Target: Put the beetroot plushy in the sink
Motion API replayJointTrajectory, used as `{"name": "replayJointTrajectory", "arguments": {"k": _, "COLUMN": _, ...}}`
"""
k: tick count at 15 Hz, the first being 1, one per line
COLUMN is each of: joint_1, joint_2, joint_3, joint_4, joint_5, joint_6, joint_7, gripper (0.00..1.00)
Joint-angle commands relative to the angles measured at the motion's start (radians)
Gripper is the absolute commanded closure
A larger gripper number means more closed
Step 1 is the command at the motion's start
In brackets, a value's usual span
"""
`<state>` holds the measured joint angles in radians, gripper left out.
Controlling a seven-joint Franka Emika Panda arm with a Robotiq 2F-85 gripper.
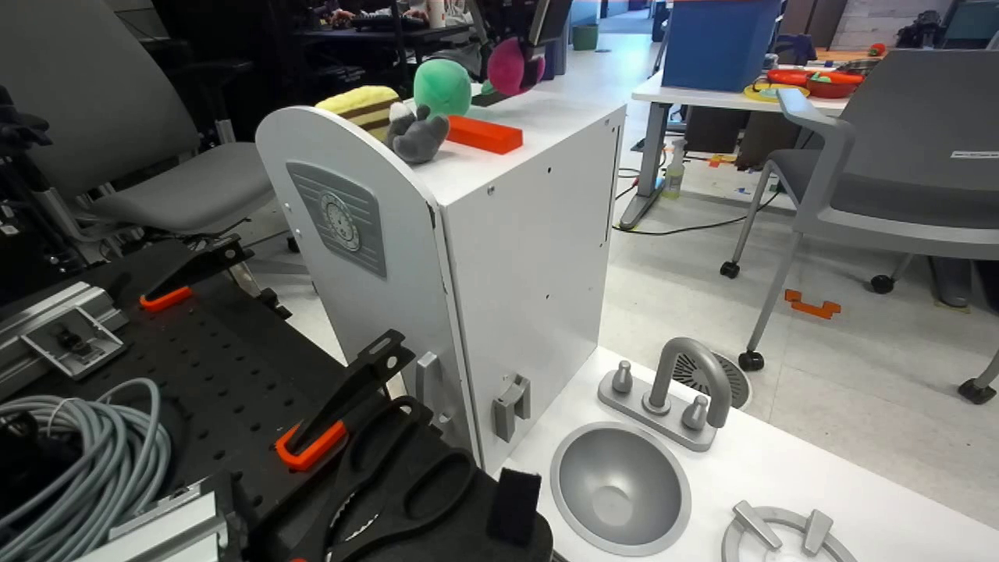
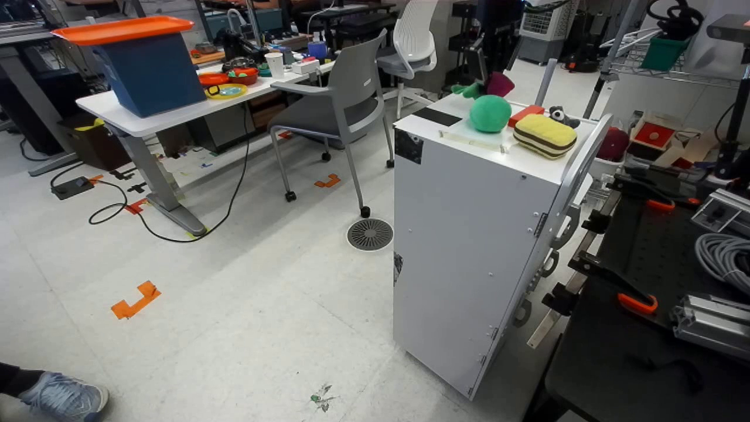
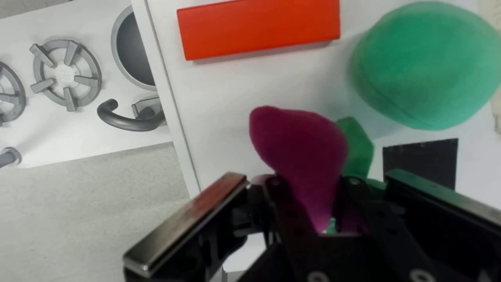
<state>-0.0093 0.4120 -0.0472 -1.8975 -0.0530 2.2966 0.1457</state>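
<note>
The beetroot plushy (image 3: 299, 141), magenta with a green leaf, is squeezed between the fingers of my gripper (image 3: 313, 182) in the wrist view. Its rounded end bulges out beyond the fingertips. In both exterior views the plushy (image 1: 509, 69) shows at the top of the white cabinet, with the dark gripper (image 2: 484, 65) partly visible beside it. Whether it touches the cabinet top I cannot tell. Much lower, on the white counter beside the cabinet, lies the grey round sink (image 1: 576, 474). In the wrist view the cabinet edge hides part of the sink (image 3: 117, 43).
On the cabinet top (image 1: 574, 105) are a green plush ball (image 1: 442, 87), a red block (image 1: 484, 134), a yellow striped toy (image 2: 545, 133) and a grey plush (image 1: 420, 136). An arched faucet (image 1: 687, 367) rises behind the sink. A toy burner (image 1: 780, 531) sits beside it.
</note>
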Motion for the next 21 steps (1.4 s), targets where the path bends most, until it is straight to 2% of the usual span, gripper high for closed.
{"name": "replayJointTrajectory", "arguments": {"k": 1, "joint_1": 0.028, "joint_2": -0.086, "joint_3": -0.018, "joint_4": -0.047, "joint_5": -0.009, "joint_6": -0.001, "joint_7": 0.102, "gripper": 0.95}}
{"name": "replayJointTrajectory", "arguments": {"k": 6, "joint_1": 0.03, "joint_2": -0.152, "joint_3": -0.023, "joint_4": -0.074, "joint_5": -0.021, "joint_6": -0.021, "joint_7": 0.177, "gripper": 0.95}}
{"name": "replayJointTrajectory", "arguments": {"k": 14, "joint_1": 0.009, "joint_2": -0.241, "joint_3": -0.02, "joint_4": -0.125, "joint_5": -0.047, "joint_6": -0.101, "joint_7": 0.11, "gripper": 0.95}}
{"name": "replayJointTrajectory", "arguments": {"k": 21, "joint_1": -0.021, "joint_2": -0.251, "joint_3": -0.048, "joint_4": -0.128, "joint_5": -0.091, "joint_6": -0.152, "joint_7": 0.104, "gripper": 0.95}}
